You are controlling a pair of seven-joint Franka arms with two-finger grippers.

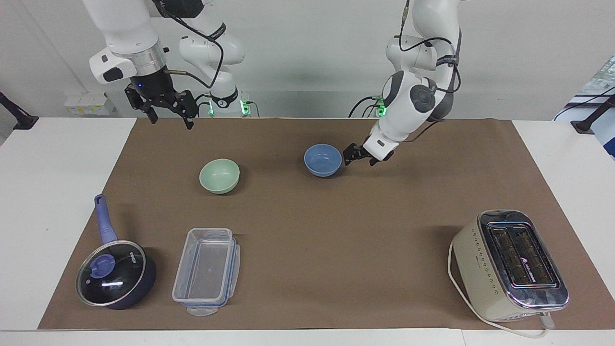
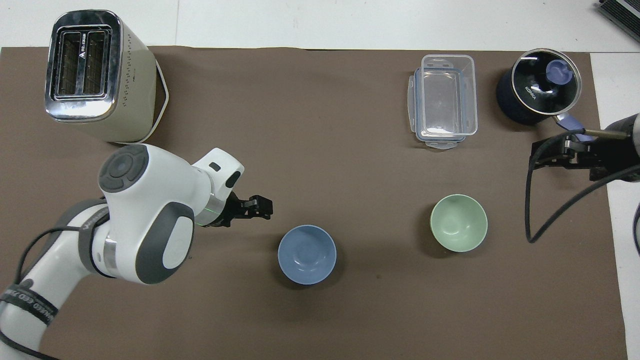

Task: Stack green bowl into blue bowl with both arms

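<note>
A: What sits closest to the robots?

B: 2 arms at 1 table. The left gripper (image 1: 359,157) hangs low over the brown mat, just beside the blue bowl (image 1: 323,160) but apart from it, fingers spread and holding nothing. The bowl stands upright and alone on the mat, just off those fingertips toward the right arm's end.

A: And the right gripper?

B: The right gripper (image 1: 168,111) waits high over the mat's edge at its own end of the table, fingers spread, empty. The green bowl (image 1: 219,176) rests upright on the mat below and a little past those fingertips, well apart from the blue bowl.

A: Why does the blue bowl sit there?

B: Probably so both arms can reach it near the middle; it looks set as the base for the stack. Green has not yet gone in, and the right arm seems better placed to fetch it.

A: Farther out?

B: A clear container (image 1: 207,270) and a lidded saucepan (image 1: 115,274) past the green bowl; a toaster (image 1: 510,265) at the left arm's end.
</note>
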